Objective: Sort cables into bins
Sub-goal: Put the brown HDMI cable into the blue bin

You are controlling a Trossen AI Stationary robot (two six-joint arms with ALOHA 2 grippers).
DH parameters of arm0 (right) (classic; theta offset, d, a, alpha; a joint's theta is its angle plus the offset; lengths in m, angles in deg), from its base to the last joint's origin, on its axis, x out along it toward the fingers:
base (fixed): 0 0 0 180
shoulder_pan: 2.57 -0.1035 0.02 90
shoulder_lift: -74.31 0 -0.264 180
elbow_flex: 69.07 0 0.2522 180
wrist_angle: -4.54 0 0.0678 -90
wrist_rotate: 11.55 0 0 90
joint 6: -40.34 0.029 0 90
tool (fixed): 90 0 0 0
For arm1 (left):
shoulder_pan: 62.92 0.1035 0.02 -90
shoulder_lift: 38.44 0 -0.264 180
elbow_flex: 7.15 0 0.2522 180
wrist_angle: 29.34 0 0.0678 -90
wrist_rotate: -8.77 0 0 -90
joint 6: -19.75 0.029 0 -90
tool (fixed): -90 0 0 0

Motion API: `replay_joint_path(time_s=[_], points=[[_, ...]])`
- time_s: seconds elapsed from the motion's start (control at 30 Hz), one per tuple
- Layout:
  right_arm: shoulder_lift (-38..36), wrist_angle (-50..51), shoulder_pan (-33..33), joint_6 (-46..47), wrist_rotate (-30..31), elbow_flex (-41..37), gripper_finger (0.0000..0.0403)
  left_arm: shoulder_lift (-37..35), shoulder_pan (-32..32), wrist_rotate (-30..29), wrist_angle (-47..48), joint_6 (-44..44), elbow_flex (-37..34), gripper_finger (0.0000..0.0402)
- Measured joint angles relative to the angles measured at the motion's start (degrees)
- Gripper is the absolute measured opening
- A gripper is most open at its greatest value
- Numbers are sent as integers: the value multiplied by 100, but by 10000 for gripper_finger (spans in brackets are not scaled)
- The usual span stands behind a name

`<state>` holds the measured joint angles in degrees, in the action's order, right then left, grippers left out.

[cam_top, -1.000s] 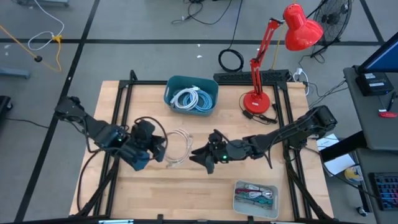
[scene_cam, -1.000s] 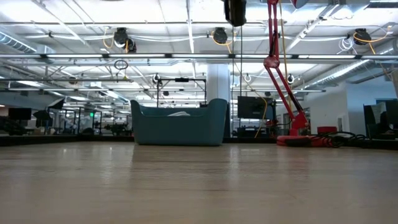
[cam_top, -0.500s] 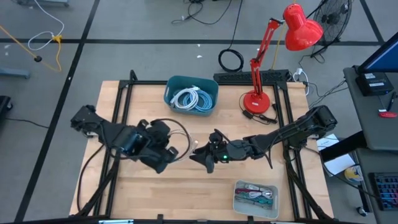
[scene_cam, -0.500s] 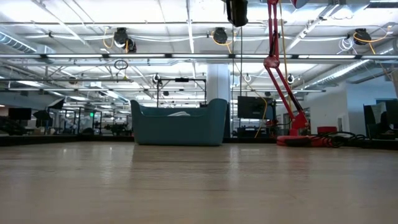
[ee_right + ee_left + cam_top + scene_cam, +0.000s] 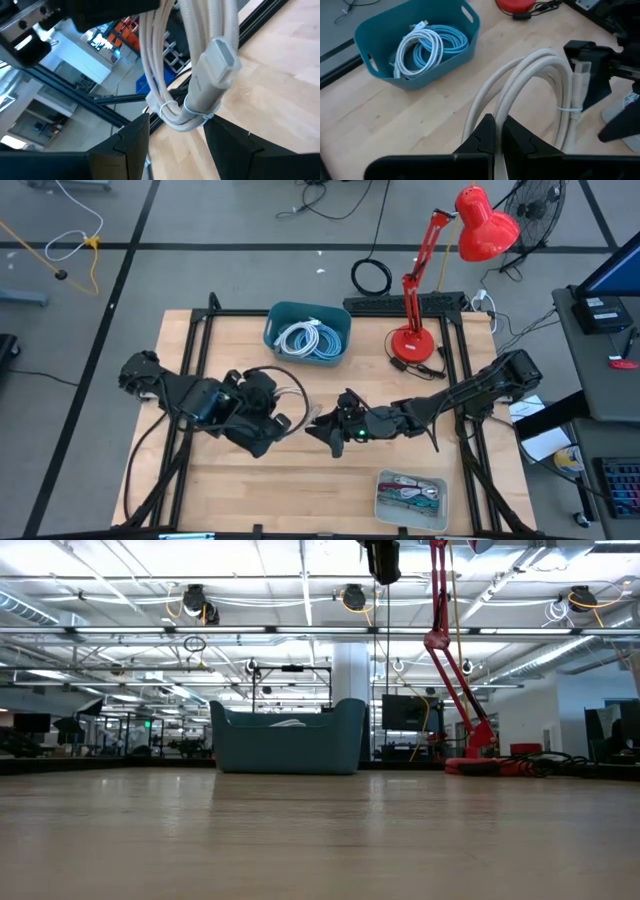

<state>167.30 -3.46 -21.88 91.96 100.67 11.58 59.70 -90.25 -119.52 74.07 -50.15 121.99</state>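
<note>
A beige cable coil (image 5: pixel 530 75) with a flat plug (image 5: pixel 220 57) is held between my two grippers at the table's middle. Only an arc of it (image 5: pixel 293 392) shows in the high view. My left gripper (image 5: pixel 283 421) is shut on it from the left. My right gripper (image 5: pixel 316 425) meets it from the right. The dark teal tub (image 5: pixel 307 332) stands at the far middle and holds a white coil and a light blue coil (image 5: pixel 427 45). The pale grey tray (image 5: pixel 411 498) stands at the near right and holds short maroon, teal and grey pieces. My left gripper pinches the coil's strands (image 5: pixel 492 107) between its two fingers, on the loop's side away from the plug. The fingers come slanting down from the table's left. The coil stands out beyond the fingertips, clear of the table. My right gripper has the coil's tied end (image 5: pixel 175 117), just below the plug, between its two fingers (image 5: pixel 135 135). It comes from the table's right. The coil reaches out from the fingertips toward my left gripper.
A red desk lamp (image 5: pixel 412 340) with its black cord stands at the far right. A black coiled cord (image 5: pixel 372 277) lies on the floor beyond the table. Black frame rails (image 5: pixel 190 350) run along the table's left and right sides. Bare wood lies at the near left.
My left gripper has gone a little up and toward the table's right edge, still holding the beige coil at my right gripper. The coil, spread out in plain sight a second ago, is now mostly covered by my left gripper.
</note>
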Motion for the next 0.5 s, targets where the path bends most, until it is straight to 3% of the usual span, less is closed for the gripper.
replay_joint_path(time_s=[0.5], points=[[0, 184, 18, -42, 27, 2, 183, -73, -162, 90, -13, -108, 22, 11]])
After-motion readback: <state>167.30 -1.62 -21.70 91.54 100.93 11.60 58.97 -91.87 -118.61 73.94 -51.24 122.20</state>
